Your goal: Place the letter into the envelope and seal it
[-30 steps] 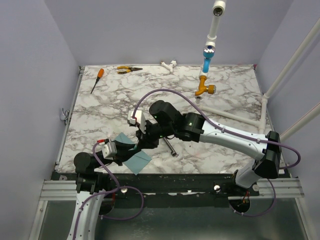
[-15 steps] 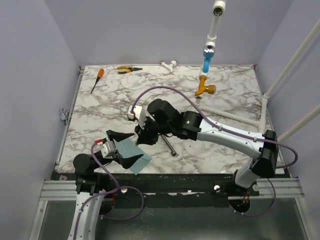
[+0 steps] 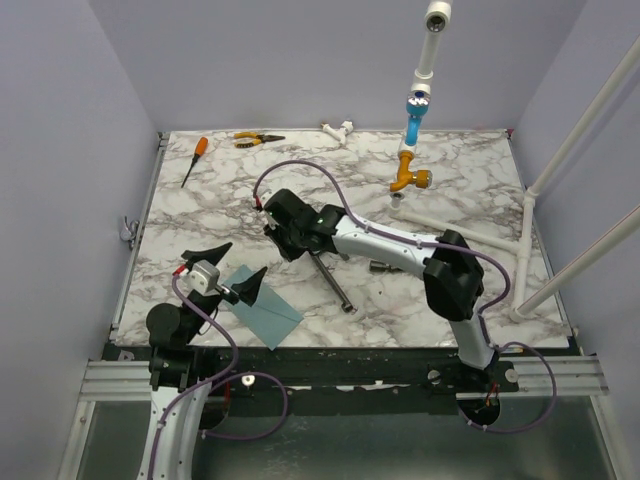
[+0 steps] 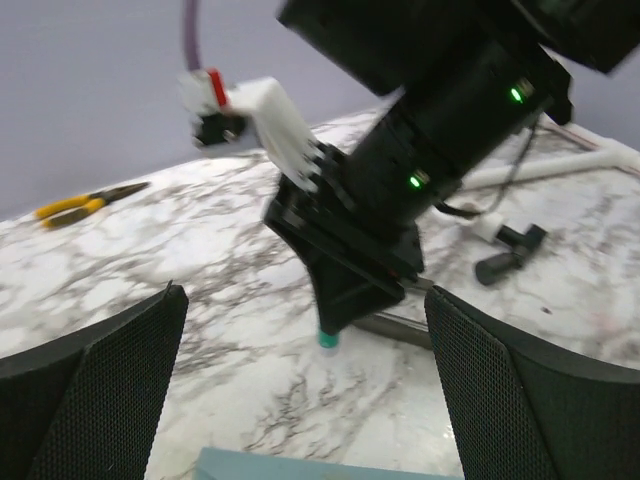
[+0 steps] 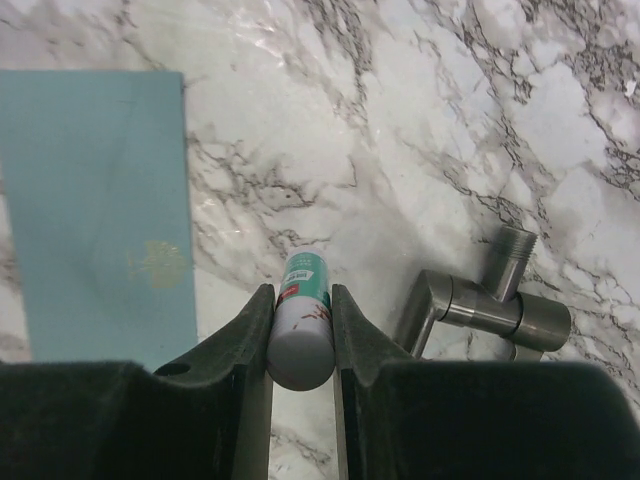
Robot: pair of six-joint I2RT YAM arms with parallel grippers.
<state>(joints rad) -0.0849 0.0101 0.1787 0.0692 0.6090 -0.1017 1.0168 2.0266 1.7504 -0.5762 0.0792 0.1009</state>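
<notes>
The right wrist view alone shows the right gripper (image 5: 301, 292) clamped on a small tube (image 5: 300, 348) with a teal-printed label, one finger against each side. In the overhead view that tube is hidden beneath the arm. The left wrist view shows only the tube's teal tip under the right gripper, low over the marble table (image 4: 250, 400); contact cannot be confirmed. The right arm reaches across the table to left of centre, wrist pointing down. The left arm is folded close to its base, and the left gripper (image 3: 246, 258) stands wide apart, holding nothing. The envelope (image 5: 95, 200) lies flat at the near edge of the table, its far corner beneath the left gripper's nearer finger. It sits just beside the tube, clear of it. A metal fitting (image 5: 485, 310) lies on the tube's other side.
</notes>
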